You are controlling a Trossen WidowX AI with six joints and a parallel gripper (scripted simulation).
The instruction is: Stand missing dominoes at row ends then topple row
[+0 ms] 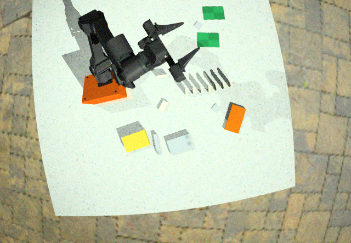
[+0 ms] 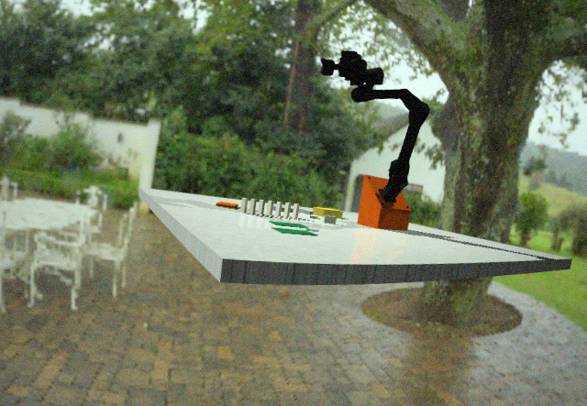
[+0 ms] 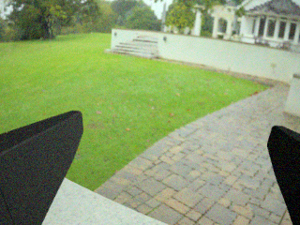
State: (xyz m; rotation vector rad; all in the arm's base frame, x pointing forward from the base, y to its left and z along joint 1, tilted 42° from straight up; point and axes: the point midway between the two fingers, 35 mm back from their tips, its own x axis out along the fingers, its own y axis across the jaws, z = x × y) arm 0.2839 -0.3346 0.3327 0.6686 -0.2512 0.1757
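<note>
A row of several pale dominoes [image 1: 213, 80] [image 2: 269, 208] stands upright, evenly spaced; in the top view its left end is close to the arm's outline and partly covered. A pale flat piece [image 1: 160, 72] lies left of the row, partly hidden by the arm; whether it is a domino I cannot tell. A pale thin slab [image 1: 156, 142] is between the yellow and light grey blocks. A small cream block [image 1: 162, 105] lies below the row's left end. My gripper [image 1: 191, 35] [image 2: 326, 66] [image 3: 176, 129] is wide open and empty, high above the table and pointing outward.
A yellow block [image 1: 135, 140] [image 2: 326, 212], a light grey block [image 1: 180, 143] [image 2: 329, 219] and an orange block [image 1: 235, 118] [image 2: 227, 204] are on the table. Two green patches [image 1: 213, 12] [image 1: 208, 39] lie beyond the row. Small pale tiles [image 1: 197, 24] [image 1: 215, 107] lie either side of it.
</note>
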